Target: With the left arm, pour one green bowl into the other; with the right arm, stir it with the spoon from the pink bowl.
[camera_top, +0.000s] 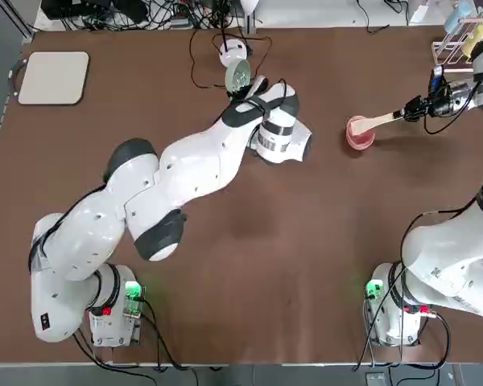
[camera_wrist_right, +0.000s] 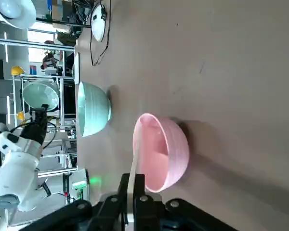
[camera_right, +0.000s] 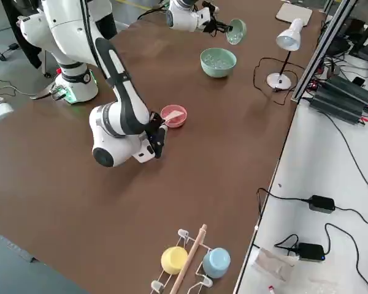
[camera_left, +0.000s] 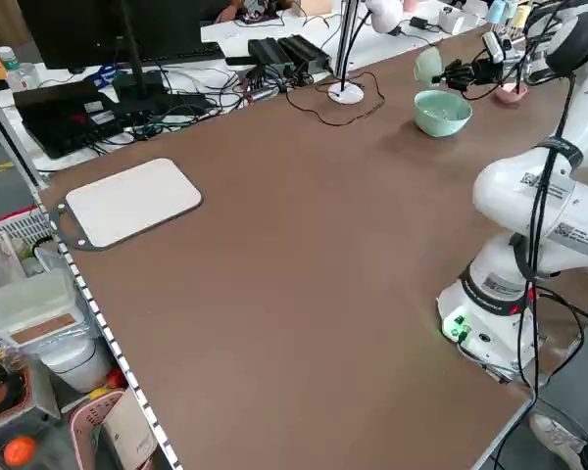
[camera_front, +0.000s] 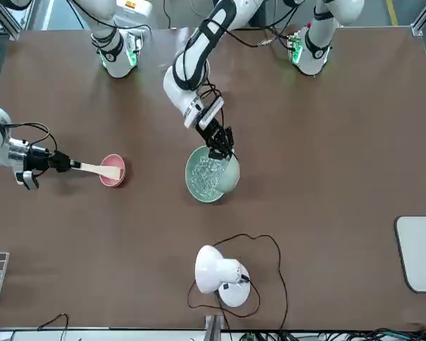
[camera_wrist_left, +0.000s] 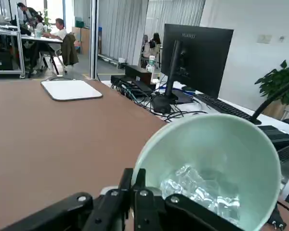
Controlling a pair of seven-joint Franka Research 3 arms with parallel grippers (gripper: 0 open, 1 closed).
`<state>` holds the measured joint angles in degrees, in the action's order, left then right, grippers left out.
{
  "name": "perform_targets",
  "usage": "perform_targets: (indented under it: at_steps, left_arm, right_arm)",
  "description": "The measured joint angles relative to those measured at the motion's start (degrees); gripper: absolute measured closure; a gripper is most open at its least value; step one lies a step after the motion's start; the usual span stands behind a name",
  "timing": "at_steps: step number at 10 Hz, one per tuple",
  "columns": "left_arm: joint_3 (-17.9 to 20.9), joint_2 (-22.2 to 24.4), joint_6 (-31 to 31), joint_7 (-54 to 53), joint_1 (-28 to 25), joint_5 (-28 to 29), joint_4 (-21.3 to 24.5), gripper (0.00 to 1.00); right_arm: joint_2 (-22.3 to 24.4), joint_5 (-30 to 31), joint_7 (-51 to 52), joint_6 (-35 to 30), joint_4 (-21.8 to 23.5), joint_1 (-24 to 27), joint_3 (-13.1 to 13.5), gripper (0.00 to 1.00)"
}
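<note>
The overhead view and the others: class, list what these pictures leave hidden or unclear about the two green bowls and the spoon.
- Top view: the mint bowl is hidden beneath the left arm; only the tilted small green bowl shows.
- Left wrist view: the left gripper covers the small bowl's gripped rim.
- Front view: the spoon handle's end disappears inside the right gripper.

In the top view, the small green bowl [camera_top: 239,75] sits upper centre, tipped on its side above the table [camera_top: 249,257], held by the left gripper [camera_top: 243,91] just below it, with the lamp base [camera_top: 233,53] above it. In the front view, that bowl [camera_front: 231,172] hangs over the right rim of the mint bowl [camera_front: 206,175] at centre, with the lamp [camera_front: 219,273] below them. The pink bowl [camera_top: 360,133] lies right of centre in the top view, the spoon [camera_top: 378,121] running from inside it up-right to the right gripper [camera_top: 408,111], and the pad [camera_top: 54,77] lies in the upper left.
</note>
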<state>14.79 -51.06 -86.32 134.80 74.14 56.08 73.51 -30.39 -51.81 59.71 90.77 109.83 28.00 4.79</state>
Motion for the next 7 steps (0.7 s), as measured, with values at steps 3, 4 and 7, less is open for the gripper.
perform_targets:
  at_steps: [3,4,7]
  left_arm:
    - [0.1,-1.1,4.8,0.8,3.4,1.5,-0.1,0.95]
    - [0.1,-2.8,5.6,1.7,4.2,3.3,0.0,0.95]
    - [0.1,-7.4,5.7,3.4,4.8,6.2,-0.1,0.95]
  right_arm:
    - [6.4,0.1,-13.5,-4.7,-2.7,-2.4,-0.1,0.95]
    - [8.6,0.6,-16.6,-6.3,-3.5,-2.7,-0.1,0.95]
    - [15.3,5.4,-26.3,-7.1,-5.2,-5.8,-0.1,0.95]
